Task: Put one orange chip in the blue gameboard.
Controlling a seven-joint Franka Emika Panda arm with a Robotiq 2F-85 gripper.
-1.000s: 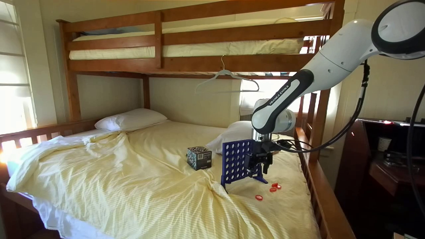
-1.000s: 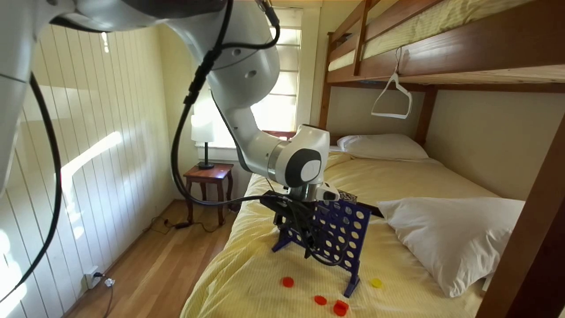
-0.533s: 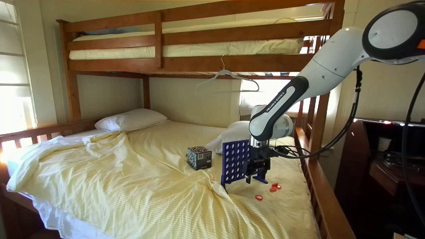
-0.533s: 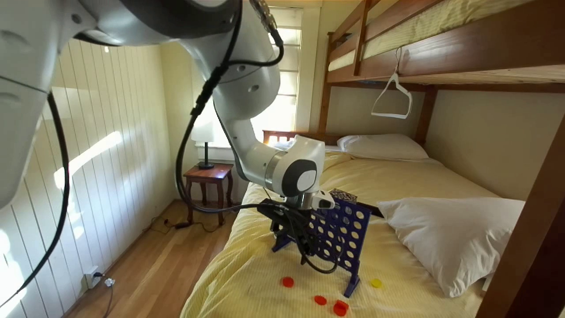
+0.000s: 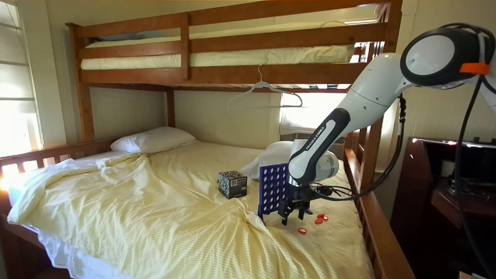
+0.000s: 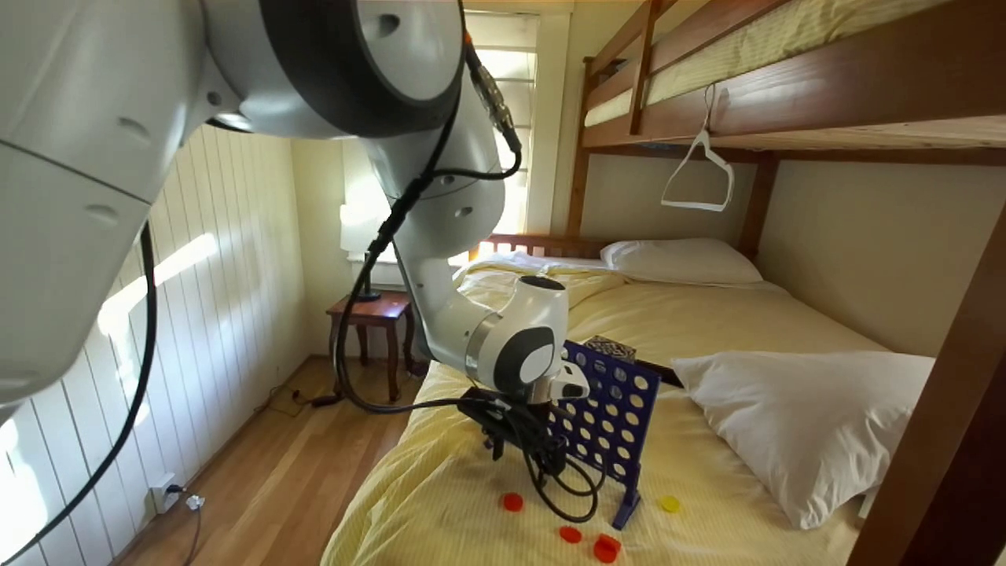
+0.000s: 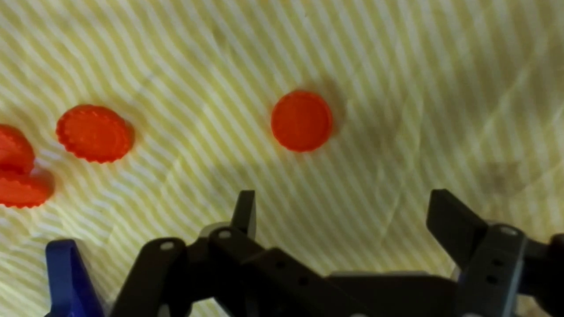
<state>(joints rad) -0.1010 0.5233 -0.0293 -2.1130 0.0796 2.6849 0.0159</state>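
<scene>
Hovering over striped yellow bedding (image 7: 198, 57): one gripper (image 7: 343, 192), its jaws spread wide apart, cloth showing in the gap.
Lone orange chip (image 7: 302, 121): one, flat on the bedding just ahead of the jaws, lined up between the two fingers (image 7: 454, 224) and nearer the finger at the left of the wrist view.
Other orange chips: three, all off to one side of the jaws; first a ridged orange chip (image 7: 94, 133), then an overlapping pair of orange chips (image 7: 22, 190) cut by the wrist view's edge. Four orange chips altogether, all on the bedding.
Blue gameboard (image 6: 618, 402): one, upright, just beside the jaws; whether they touch cannot be told. A blue foot (image 7: 68, 281) lies near the left-hand finger in the wrist view.
Yellow chip (image 6: 670, 504): one, across the gameboard from the jaws.
Patterned cube box (image 5: 232, 185): one, beyond the gameboard as seen from the jaws, so the board stands between.
Panda arm (image 6: 436, 314) and black cables (image 6: 400, 211): both cover part of the gameboard in an exterior view, the cables looping close beside the jaws.
White pillows (image 6: 805, 424): two, one past the gameboard from the jaws, one well apart.
Hanger (image 5: 262, 84): one, on the bunk rail (image 5: 228, 73), well above the jaws.
Side table (image 6: 389, 309): one, bearing one lamp (image 6: 360, 229), well apart from the jaws.
</scene>
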